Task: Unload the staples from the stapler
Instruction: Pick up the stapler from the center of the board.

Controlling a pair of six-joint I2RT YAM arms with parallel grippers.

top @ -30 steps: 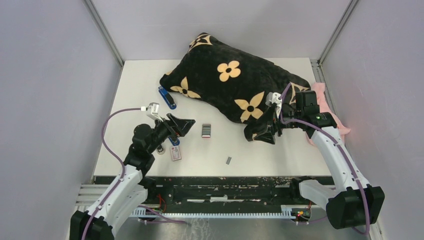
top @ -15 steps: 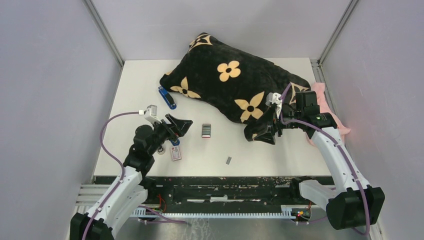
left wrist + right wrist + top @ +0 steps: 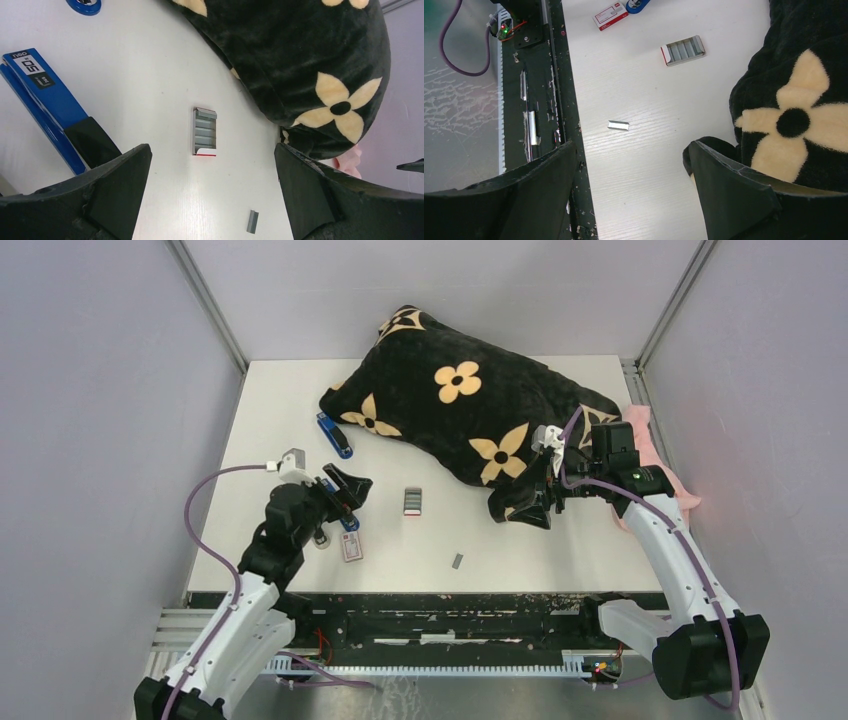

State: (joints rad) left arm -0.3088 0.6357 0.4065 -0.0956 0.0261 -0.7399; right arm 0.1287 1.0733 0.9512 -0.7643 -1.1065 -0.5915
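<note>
Staples, a short silvery metal strip [image 3: 457,561], lie loose by the desk's near edge, well apart from the blue plastic stapler [image 3: 335,435]. Unloading looks done. Left gripper [image 3: 348,495] and right gripper [image 3: 530,508] both spread, empty.

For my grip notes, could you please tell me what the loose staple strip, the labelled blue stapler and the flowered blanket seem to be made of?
Staple strip: bare metal, silvery-grey with a dull glint.
Labelled blue stapler: smooth blue shell, painted metal or plastic, cannot tell which.
Flowered blanket: soft plush fabric, matte, with a fuzzy nap and folds.
</note>
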